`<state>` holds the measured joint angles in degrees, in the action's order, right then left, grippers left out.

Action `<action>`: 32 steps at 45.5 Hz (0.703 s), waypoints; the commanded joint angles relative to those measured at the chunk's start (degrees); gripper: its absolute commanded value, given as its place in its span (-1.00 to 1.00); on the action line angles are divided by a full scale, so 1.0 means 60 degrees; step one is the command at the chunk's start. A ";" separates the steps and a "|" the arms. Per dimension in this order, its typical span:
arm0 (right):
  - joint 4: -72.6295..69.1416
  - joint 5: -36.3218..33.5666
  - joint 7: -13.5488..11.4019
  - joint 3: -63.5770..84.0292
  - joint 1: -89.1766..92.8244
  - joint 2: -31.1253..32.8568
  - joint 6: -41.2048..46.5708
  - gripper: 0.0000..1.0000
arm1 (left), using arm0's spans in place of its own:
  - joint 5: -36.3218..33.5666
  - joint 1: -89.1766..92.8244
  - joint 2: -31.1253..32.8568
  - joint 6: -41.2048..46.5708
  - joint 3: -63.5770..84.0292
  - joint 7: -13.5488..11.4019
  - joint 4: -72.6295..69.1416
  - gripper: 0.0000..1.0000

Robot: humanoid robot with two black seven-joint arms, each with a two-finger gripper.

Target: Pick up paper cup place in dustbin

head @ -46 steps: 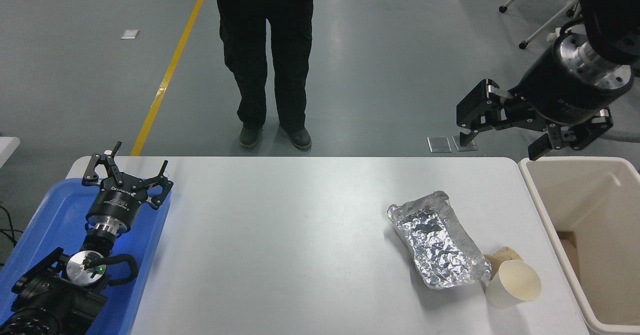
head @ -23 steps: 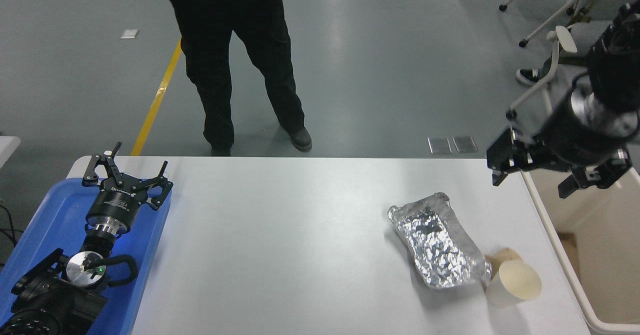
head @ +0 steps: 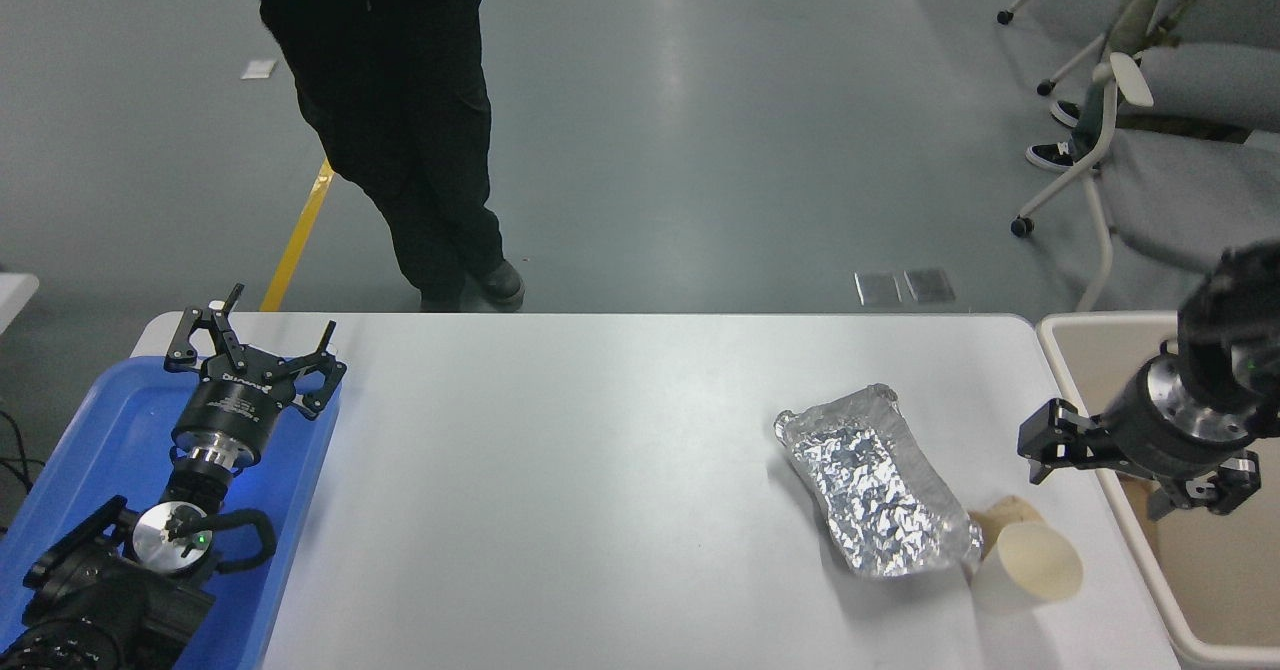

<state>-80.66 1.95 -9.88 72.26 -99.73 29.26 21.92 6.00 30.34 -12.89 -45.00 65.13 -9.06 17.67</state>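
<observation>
Fingers of the right gripper [head: 1135, 460] spread wide, holding nothing, above the dustbin [head: 1075, 330] rim; one paper cup [head: 1030, 568], one foil tray [head: 880, 480] on the counter [head: 600, 470].

dustbin [head: 1075, 328]: cut by right edge | person [head: 390, 100]: cut above waist | brown wad [head: 1000, 518]: mostly hidden

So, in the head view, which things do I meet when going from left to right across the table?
blue tray → left gripper, parked over it → foil tray → paper cup → right gripper → dustbin
</observation>
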 commanded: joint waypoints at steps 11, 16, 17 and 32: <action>0.0948 0.0246 0.0006 -0.1042 0.2558 0.0324 -0.0958 1.00 | -0.0004 0.0011 -0.0004 0.0000 0.0000 0.0002 0.0014 0.99; 0.1167 0.0261 0.0006 -0.1232 0.2938 0.0295 -0.1060 0.97 | -0.0004 0.0011 0.0010 0.0000 0.0000 0.0002 0.0014 0.99; 0.1240 0.0246 0.0006 -0.1305 0.3012 0.0280 -0.1089 0.97 | -0.0004 0.0011 -0.0004 0.0000 0.0000 0.0002 0.0014 0.99; 0.1432 0.0129 -0.0009 -0.1642 0.3188 0.0456 -0.1119 -0.37 | -0.0004 0.0011 -0.0004 0.0000 0.0000 0.0002 0.0014 0.99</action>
<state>-72.98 3.10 -9.90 63.79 -82.07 31.28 15.53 5.98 30.41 -12.88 -45.00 65.13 -9.07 17.74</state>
